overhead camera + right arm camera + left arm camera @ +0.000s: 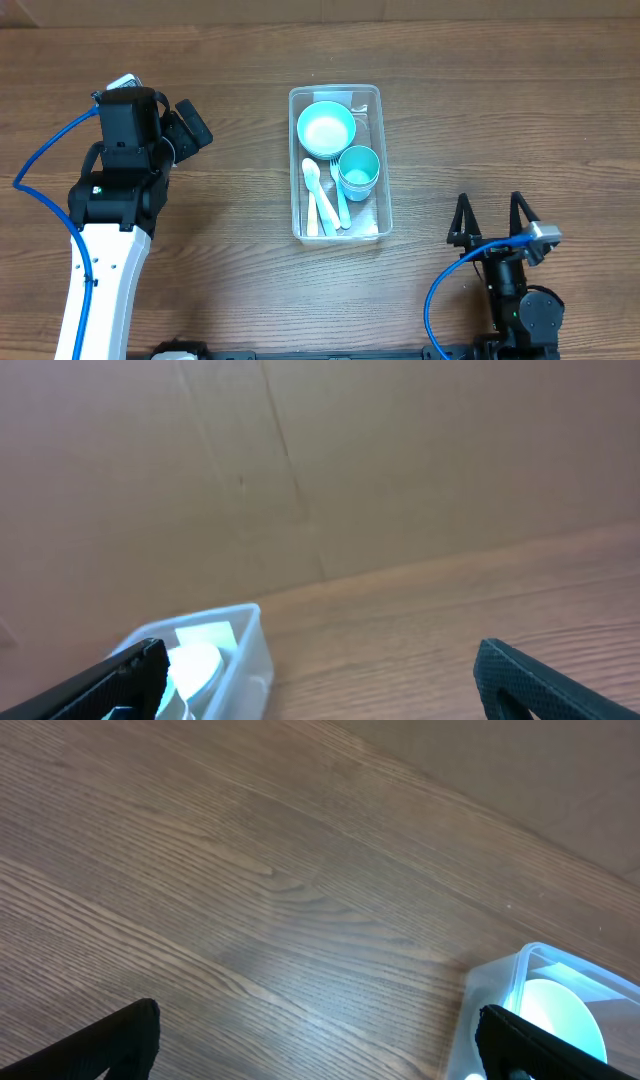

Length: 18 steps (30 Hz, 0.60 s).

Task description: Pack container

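Clear plastic, the container (294, 170) sat near the middle of the wood-grain desk (230, 260), its long side running away from the robot. Inside it, a round teal bowl (326, 129) lay at the far end. A teal cup (359, 170) stood just beside the bowl, against the right wall. A white spoon (312, 180) and a teal fork (342, 205) lay side by side toward the near end. The left hand (190, 130) hung well to the left of the container, fingers spread wide and holding nothing. The right hand (490, 205) was to the right of the container and nearer the robot, also wide open and empty, fingers pointing toward the far side.
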### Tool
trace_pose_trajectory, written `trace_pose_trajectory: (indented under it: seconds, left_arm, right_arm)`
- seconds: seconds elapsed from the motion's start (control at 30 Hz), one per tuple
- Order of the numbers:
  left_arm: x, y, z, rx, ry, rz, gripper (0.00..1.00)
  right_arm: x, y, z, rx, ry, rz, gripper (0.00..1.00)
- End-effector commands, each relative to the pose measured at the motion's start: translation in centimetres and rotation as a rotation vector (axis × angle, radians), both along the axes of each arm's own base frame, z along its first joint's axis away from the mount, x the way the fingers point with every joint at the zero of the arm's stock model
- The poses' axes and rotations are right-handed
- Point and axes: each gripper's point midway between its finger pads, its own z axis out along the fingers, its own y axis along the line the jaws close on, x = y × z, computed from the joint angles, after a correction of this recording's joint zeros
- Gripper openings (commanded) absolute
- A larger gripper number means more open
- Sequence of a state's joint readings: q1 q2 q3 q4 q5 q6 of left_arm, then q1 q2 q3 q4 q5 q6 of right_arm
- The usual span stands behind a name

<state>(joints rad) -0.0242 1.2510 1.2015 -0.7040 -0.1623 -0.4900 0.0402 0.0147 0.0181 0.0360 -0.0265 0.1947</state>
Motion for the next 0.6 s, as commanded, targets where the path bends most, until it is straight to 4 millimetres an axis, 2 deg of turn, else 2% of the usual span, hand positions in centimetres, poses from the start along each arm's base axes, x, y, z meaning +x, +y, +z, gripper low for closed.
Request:
trace_pose_trajectory:
  seconds: [0.0, 0.1, 0.57]
  left_arm:
    - [0.2, 0.4, 0.4, 0.025, -0.007, -0.001, 1.0]
    - [0.2, 0.4, 0.4, 0.025, -0.007, -0.001, 1.0]
    - [0.2, 0.4, 0.4, 0.025, -0.007, -0.001, 1.0]
  right_arm:
    - [0.0, 0.3, -1.5, -0.1, 0.041, 0.01, 1.0]
    - [0.1, 0.2, -2.7, -0.129, 0.086, 0.002, 1.0]
    - [0.1, 0.2, -2.7, -0.119, 0.087, 0.002, 1.0]
